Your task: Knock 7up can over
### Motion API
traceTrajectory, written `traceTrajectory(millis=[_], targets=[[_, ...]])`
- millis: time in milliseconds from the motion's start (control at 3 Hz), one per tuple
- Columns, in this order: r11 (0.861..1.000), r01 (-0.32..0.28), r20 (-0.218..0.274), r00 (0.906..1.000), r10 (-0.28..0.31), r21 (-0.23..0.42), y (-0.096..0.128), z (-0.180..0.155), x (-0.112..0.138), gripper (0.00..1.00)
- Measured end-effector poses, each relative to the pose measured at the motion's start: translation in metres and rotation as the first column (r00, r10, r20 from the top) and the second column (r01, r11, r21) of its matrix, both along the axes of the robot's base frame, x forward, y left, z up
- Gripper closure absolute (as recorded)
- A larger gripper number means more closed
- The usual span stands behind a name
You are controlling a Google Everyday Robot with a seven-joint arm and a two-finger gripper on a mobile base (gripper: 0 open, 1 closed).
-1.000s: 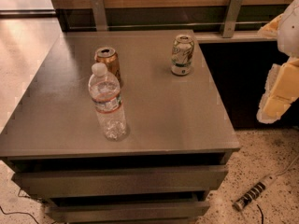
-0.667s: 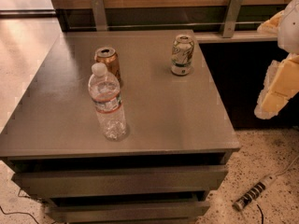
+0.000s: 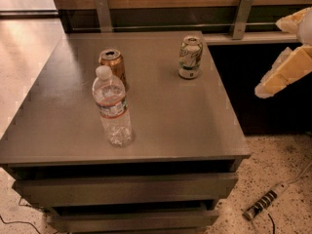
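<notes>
The 7up can (image 3: 190, 57) stands upright at the back right of the grey table (image 3: 165, 121). It is pale silvery with green markings and a silver top. My gripper (image 3: 269, 60) hangs at the right edge of the view, off the table's right side and to the right of the can, not touching it. Its two pale yellow fingers (image 3: 285, 74) stand apart, open and empty.
A copper-orange can (image 3: 113, 67) stands upright at the middle back. A clear water bottle (image 3: 113, 108) stands just in front of it. A wooden wall with metal brackets (image 3: 242, 14) runs behind. A power strip (image 3: 265, 204) lies on the speckled floor at the lower right.
My gripper has moved a little to the left, closer to the table's right edge. The cans and the bottle have not moved.
</notes>
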State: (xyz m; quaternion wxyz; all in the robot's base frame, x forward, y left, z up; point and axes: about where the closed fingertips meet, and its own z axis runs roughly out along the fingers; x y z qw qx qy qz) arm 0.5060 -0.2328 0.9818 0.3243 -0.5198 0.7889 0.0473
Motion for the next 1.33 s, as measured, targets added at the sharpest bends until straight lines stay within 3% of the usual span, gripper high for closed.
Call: traceTrajectory(millis=[333,667,1000,1333], targets=[[0.976,-0.005,0.086,0.9962,-0.014,0.219,0.005,-0.008,0.035,0.0],[0.913,-0.05,0.144,0.9896,-0.009,0.404,0.025,-0.008,0.063,0.0],[0.843,-0.1,0.172,0.9851,0.009,0.528,0.05,-0.011,0.085,0.0],[0.843,-0.1,0.172,0.9851,0.009,0.528,0.05,-0.011,0.085,0.0]])
